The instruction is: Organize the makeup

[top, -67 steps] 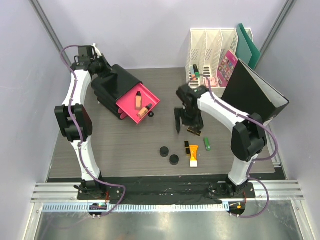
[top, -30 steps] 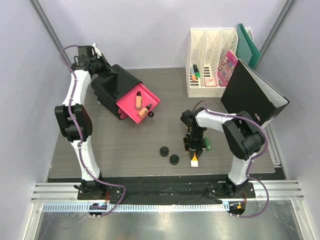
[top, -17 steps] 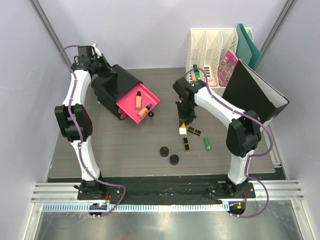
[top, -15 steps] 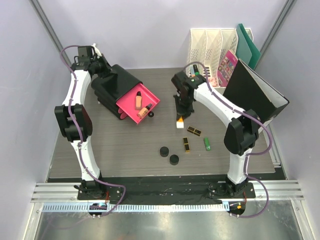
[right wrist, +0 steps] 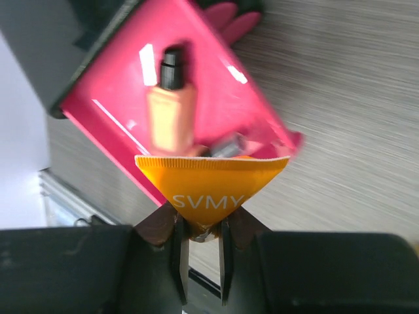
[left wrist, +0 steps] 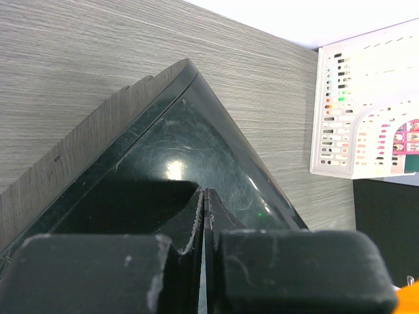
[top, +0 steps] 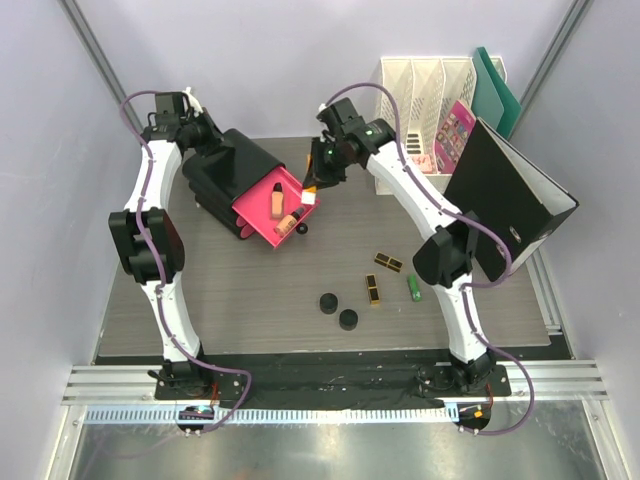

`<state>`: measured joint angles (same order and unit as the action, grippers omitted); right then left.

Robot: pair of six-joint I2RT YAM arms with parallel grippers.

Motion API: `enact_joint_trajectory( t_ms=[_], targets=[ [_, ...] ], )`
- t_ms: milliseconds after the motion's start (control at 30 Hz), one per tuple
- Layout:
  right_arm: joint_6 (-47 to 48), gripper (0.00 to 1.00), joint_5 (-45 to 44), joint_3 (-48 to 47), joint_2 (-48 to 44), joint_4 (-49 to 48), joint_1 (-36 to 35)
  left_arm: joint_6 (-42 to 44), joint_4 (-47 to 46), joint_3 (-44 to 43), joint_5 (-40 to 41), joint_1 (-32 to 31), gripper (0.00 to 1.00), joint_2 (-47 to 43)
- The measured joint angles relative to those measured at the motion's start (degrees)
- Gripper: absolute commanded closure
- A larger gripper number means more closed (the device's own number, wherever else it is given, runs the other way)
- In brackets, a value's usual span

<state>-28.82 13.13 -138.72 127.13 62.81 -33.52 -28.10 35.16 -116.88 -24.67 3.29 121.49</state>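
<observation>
My right gripper (top: 312, 190) is shut on the orange-and-white tube (right wrist: 211, 183), which hangs over the right edge of the open pink drawer (top: 255, 212). Two peach bottles (top: 274, 200) (top: 290, 221) lie in that drawer. On the table sit two black round compacts (top: 327, 302) (top: 348, 319), two black-and-gold cases (top: 388, 262) (top: 373, 291) and a green tube (top: 413, 288). My left gripper (left wrist: 205, 203) is shut, with nothing between its fingers, and rests on top of the black box (top: 225, 160).
A white file rack (top: 425, 100) with marker pens stands at the back right. A black binder (top: 505, 190) and a green folder (top: 495, 85) stand beside it. A small black piece (top: 302, 229) lies by the drawer's front corner.
My right arm lifted the orange-and-white tube from the table's front and carried it back and left to the pink drawer. The left arm has not moved.
</observation>
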Motion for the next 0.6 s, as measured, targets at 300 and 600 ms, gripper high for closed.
enact_joint_trajectory(
  t_ms=[300,600],
  targets=[
    [-6.36,0.99,8.52,-2.51,6.4,-8.44,-3.34,0.02,-0.07,0.07,-0.42,0.11,1.0,0.0],
    [-9.11,0.92,13.55,-3.8,8.02,-15.12,-5.64,0.02,-0.17,0.17,-0.5,0.11,1.0,0.0]
  ],
)
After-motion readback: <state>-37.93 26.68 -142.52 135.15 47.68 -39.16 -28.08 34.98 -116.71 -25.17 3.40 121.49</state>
